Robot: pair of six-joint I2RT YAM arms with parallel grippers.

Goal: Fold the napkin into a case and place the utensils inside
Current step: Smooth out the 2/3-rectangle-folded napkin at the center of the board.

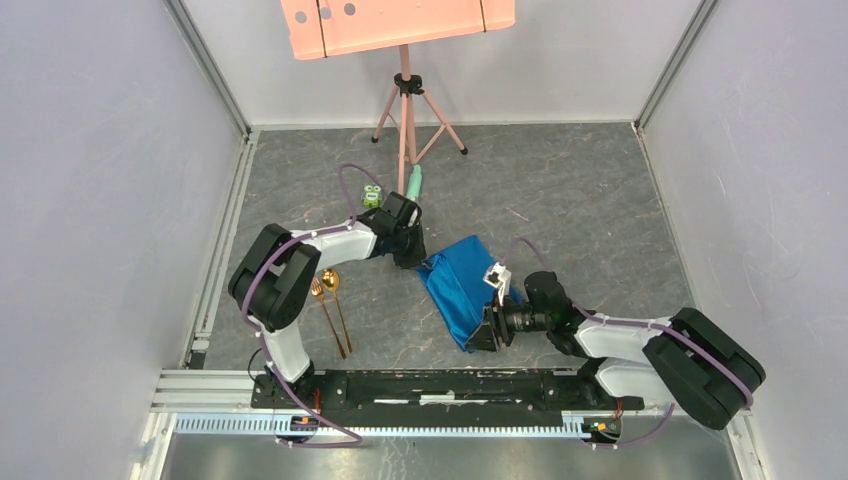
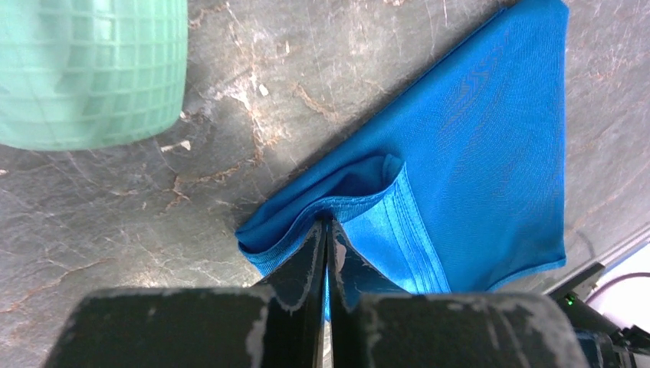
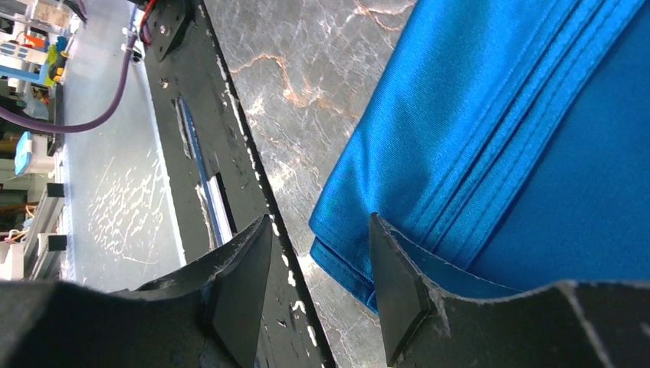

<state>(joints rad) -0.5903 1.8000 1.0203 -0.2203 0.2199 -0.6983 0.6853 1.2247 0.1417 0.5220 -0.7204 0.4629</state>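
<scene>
The bright blue napkin point(image 1: 462, 285) lies folded into a tapering wedge on the grey floor, between the two arms. My left gripper point(image 1: 420, 262) is at its far left corner. In the left wrist view, that gripper point(image 2: 327, 222) is shut on the napkin point(image 2: 475, 153), with a sliver of hem pinched between the tips. My right gripper point(image 1: 482, 335) stands open at the near corner. In its own view, the right gripper point(image 3: 320, 222) straddles the napkin point(image 3: 498, 138) edge without clamping it. The gold fork point(image 1: 327, 315) and spoon point(image 1: 338, 300) lie side by side to the left, untouched.
A pale green tube point(image 1: 414, 182) point(image 2: 92, 69) and a small green toy point(image 1: 372, 196) lie just beyond the left gripper. A pink tripod point(image 1: 405, 110) stands at the back. The black base rail point(image 1: 440, 385) point(image 3: 222, 153) runs close beside the right gripper. Grey walls enclose both sides.
</scene>
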